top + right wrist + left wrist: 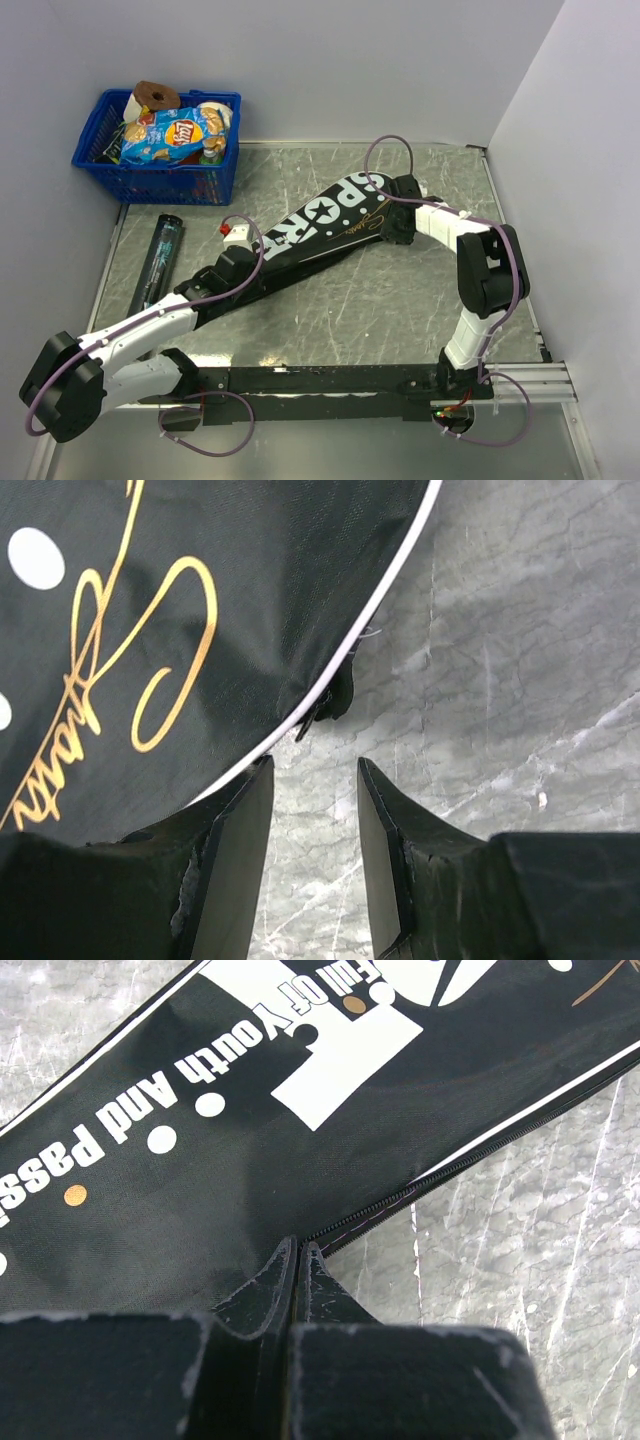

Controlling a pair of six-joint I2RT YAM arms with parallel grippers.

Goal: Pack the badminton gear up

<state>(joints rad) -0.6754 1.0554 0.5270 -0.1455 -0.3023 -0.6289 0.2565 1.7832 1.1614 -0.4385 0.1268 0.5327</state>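
— Where is the bag [320,225]?

— Flat on the table [420,310], lying on a slant across the middle: wide end toward the far right, narrow end toward the near left, white SPORT lettering facing up.

— And the left gripper [235,262]?

— At the narrow end. In the left wrist view its tips [298,1250] are pressed together right at the bag's edge, where the zip [370,1210] runs out from between them. I cannot tell whether they are pinching anything there.

— The right gripper [395,215]?

— At the wide end. Its jaws are spread, with bare table in the gap [315,770]. One finger sits against the white-piped rim of the bag, and a small black tab [335,700] sticks out from that rim just ahead of the gap, not touched by either finger.

— The tube [158,255]?

— A long dark one, lying on the left side of the table, pointing away from the arms, apart from the bag.

— Anything beyond it?

— A blue basket [160,180] in the far left corner, with a crisp packet [175,132] lying on top of its load.
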